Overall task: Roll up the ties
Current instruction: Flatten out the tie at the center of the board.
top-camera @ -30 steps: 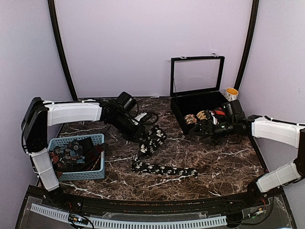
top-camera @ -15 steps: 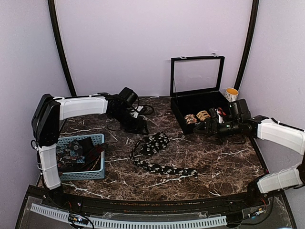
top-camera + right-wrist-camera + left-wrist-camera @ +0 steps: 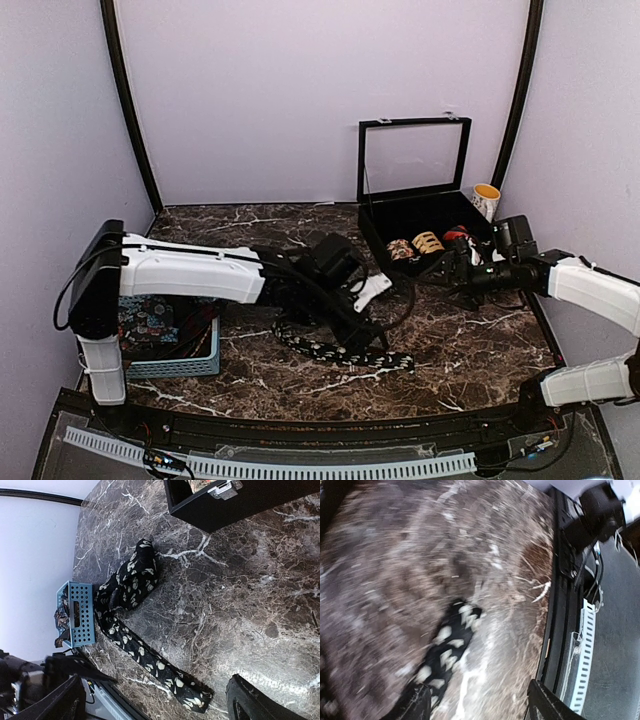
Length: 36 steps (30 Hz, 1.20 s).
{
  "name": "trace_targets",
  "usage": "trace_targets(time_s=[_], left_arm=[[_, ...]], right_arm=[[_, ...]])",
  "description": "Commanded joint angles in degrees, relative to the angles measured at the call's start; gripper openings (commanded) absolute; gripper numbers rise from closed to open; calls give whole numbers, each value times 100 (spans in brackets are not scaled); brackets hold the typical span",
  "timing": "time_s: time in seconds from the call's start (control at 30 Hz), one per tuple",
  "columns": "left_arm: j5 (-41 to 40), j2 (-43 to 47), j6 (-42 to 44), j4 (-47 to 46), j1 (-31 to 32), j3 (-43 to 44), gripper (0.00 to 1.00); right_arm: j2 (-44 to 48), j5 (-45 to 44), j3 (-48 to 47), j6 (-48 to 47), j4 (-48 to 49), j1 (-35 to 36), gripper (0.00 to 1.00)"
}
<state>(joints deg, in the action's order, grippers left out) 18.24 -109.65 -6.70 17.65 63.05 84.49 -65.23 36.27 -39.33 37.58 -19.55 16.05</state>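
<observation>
Sprawling across the dark marble worktop [image 3: 470, 340] between lilac walls [image 3: 250, 100] was a black white-printed tie [image 3: 340, 352], left end effector [image 3: 480, 705] spread over its blurred tip, right end effector [image 3: 155, 700] also spread, only its view showed the bunched end.

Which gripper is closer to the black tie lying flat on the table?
Left. The left gripper hangs right over the black tie; the right gripper sits farther right, beside the black case, clear of the tie.
</observation>
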Motion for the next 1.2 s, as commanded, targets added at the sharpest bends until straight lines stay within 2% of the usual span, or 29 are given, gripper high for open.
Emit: trace_targets(time_s=[0.0,0.17,0.4,0.47,0.53,0.57,0.6,0.63,0.7,0.9,1.17], left_arm=[[251,-835,423,-614,382,550,68],[82,-1756,326,-592,480,1358,68],[-317,-2357,503,-393,475,1745,68],[-525,-2378,604,-174,478,1759,60],[-809,-2289,691,176,480,1785,40],[-958,-2139,682,243,473,1707,27],[-1022,-1918,714,156,467,1516,21],[-1025,-1649,744,-2,451,1250,9],[-971,-1055,655,-419,353,647,0],[-785,810,-85,-1374,-279,-547,0],[-1238,2271,-400,-1209,-1062,-1058,0]], right_arm=[[110,58,63,14,-81,-95,98],[185,68,65,-86,-290,-154,97],[265,84,95,-111,-389,-217,94],[282,49,52,-134,-443,-223,94],[272,3,8,-182,-497,-225,93],[256,-4,-20,-212,-528,-221,93],[238,-49,-43,-265,-596,-229,92],[183,-80,-70,-343,-669,-223,91],[92,-69,-81,-447,-746,-217,88],[-167,-225,-115,-415,-562,-15,81],[-1246,-725,-662,-147,48,1231,78]])
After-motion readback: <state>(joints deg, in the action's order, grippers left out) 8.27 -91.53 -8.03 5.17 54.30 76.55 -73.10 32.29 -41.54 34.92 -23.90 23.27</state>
